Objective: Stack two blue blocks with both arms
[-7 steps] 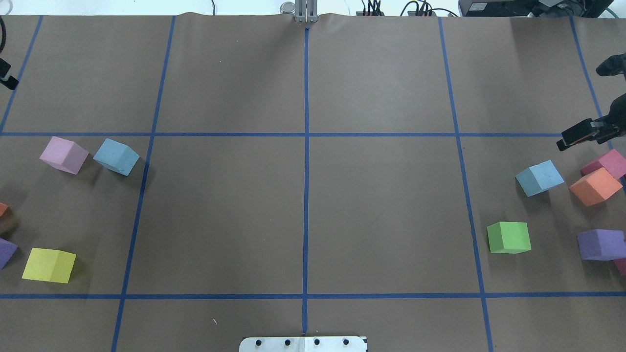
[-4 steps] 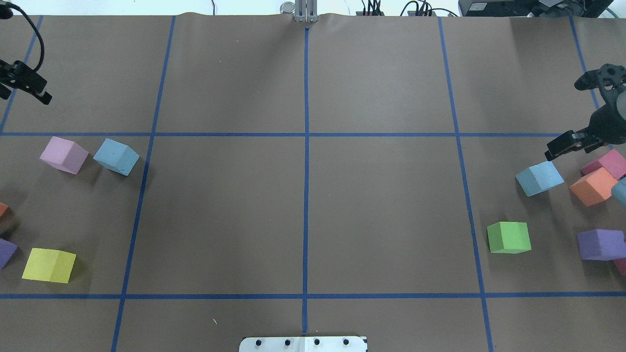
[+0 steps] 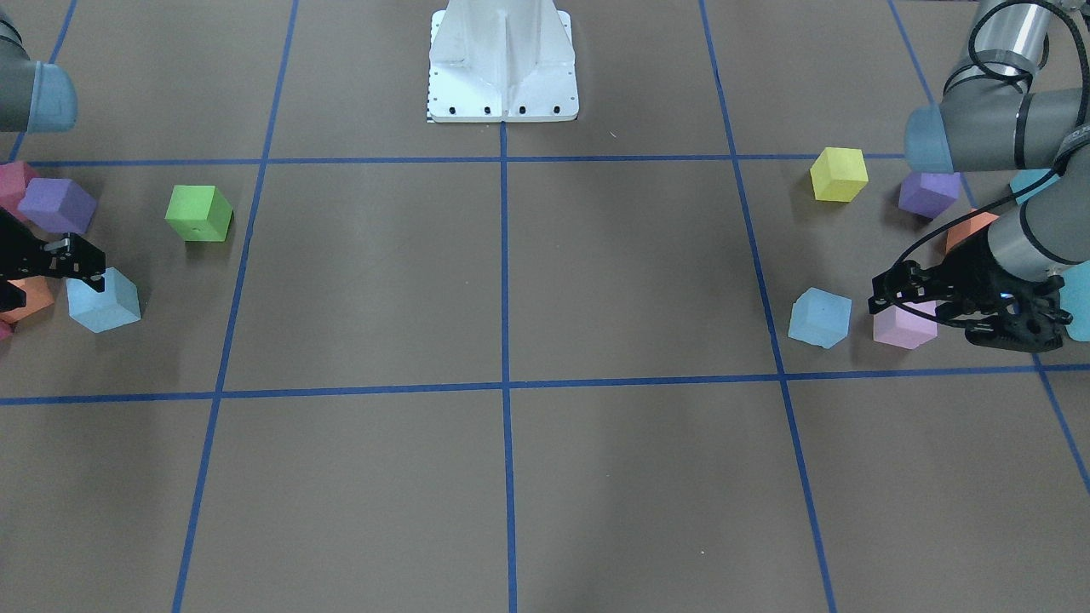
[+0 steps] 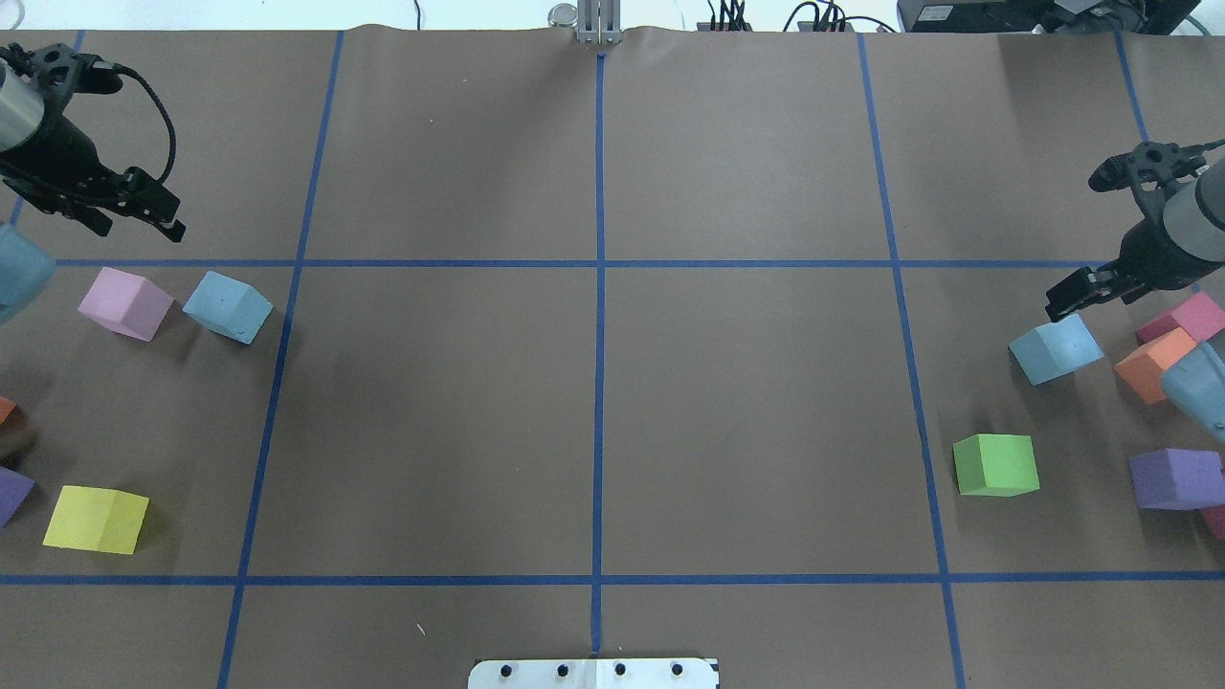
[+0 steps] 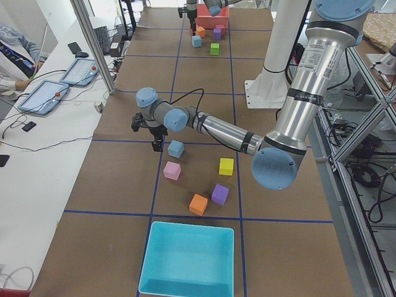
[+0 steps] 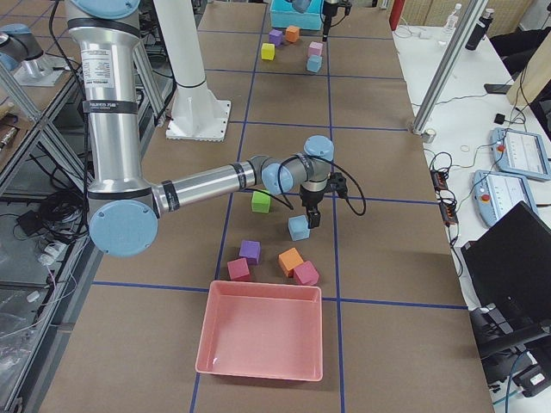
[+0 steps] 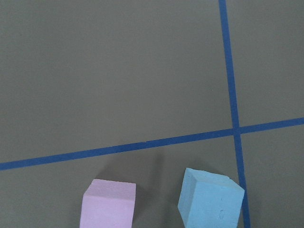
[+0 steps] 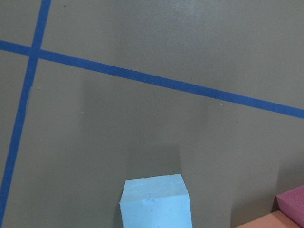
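Blue blocks lie at opp. table ends: one (image 4: 227,306) beside pink cube (image 4: 125,303), nr left gripper (image 4: 139,225), jaws spread; other (image 4: 1055,348) just by right gripper (image 4: 1062,304), jaws spread too. Square wrist to block faces, centre over it before descending.

Overhead cam looks down on the table (image 4: 593,383) from the white pedestal (image 4: 593,673) side, and the front one faces back at it from across. Side cams shoot lengthwise from each end. Wrist cams hang close over the table, and the left one shares a blue block (image 7: 211,197) and pink cube (image 7: 108,204) with the overhead.
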### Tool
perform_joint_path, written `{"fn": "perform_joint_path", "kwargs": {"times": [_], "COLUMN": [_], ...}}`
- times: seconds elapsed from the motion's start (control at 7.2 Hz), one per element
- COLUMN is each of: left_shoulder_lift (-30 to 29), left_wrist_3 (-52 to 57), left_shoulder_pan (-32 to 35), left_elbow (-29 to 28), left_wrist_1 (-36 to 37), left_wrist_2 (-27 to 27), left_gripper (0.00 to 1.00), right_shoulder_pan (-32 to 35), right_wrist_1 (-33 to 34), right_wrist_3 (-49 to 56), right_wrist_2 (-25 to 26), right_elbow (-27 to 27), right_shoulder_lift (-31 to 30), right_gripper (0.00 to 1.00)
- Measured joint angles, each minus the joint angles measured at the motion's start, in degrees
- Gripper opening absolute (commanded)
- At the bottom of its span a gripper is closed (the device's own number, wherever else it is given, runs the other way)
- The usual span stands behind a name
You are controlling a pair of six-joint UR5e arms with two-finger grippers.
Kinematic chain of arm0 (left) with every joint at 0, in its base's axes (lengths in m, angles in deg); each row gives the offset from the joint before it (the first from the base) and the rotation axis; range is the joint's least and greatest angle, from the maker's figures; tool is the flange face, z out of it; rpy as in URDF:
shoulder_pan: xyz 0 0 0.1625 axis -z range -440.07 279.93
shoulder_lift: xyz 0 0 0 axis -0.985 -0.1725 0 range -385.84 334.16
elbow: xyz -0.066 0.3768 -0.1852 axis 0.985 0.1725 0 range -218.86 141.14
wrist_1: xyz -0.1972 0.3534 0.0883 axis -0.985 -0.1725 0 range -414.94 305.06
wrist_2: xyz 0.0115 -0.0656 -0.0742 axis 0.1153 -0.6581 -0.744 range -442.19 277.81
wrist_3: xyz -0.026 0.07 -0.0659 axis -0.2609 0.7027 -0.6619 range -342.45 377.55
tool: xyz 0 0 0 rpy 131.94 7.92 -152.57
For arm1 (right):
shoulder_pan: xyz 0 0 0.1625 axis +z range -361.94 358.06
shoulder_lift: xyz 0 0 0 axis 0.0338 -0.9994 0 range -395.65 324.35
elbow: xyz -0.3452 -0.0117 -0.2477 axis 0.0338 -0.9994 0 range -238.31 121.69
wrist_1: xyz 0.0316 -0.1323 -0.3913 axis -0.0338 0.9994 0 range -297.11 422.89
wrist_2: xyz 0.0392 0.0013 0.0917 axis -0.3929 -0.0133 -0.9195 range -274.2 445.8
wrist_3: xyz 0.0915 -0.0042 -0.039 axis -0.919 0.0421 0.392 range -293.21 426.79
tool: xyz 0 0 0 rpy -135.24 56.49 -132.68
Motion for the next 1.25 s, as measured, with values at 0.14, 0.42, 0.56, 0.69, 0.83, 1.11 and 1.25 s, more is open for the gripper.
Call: {"fn": "perform_joint_path", "kwargs": {"times": [0.14, 0.42, 0.56, 0.69, 0.83, 1.11, 1.25], "left_shoulder_lift": [-0.27, -0.98, -1.04, -0.9, -0.67, -0.55, -0.5], "left_wrist_3": [-2.7, -6.36, -6.78, -6.98, -7.12, -7.19, -7.2], "left_shoulder_pan": [-1.66, -4.94, -5.56, -5.82, -5.94, -6.09, -6.17], "left_elbow": [-0.76, -1.29, -1.29, -1.28, -1.32, -1.64, -1.79], "left_wrist_1": [-2.34, -4.48, -4.75, -5.14, -5.81, -6.41, -6.47], "left_wrist_2": [0.81, 3.95, 4.53, 4.76, 4.85, 4.88, 4.89], "left_gripper": [1.0, 1.0, 1.0, 1.0, 1.0, 1.0, 1.0], "right_shoulder_pan": [-0.29, -0.67, -0.87, -1.27, -1.72, -2.19, -2.34], "right_wrist_1": [-1.31, -2.33, -2.47, -2.85, -3.48, -3.96, -4.34], "right_wrist_3": [-0.6, -1.56, -2.16, -3.09, -3.81, -3.99, -3.77], "right_wrist_2": [0.06, 0.12, 0.15, 0.21, 0.3, 0.77, 0.91], "right_elbow": [-0.87, -1.42, -1.44, -1.43, -1.48, -1.9, -2.2], "right_shoulder_lift": [0.07, 0.11, 0.11, 0.11, 0.11, 0.06, -0.07], "right_gripper": [0.97, 0.97, 0.97, 0.97, 0.96, 0.94, 0.94]}}
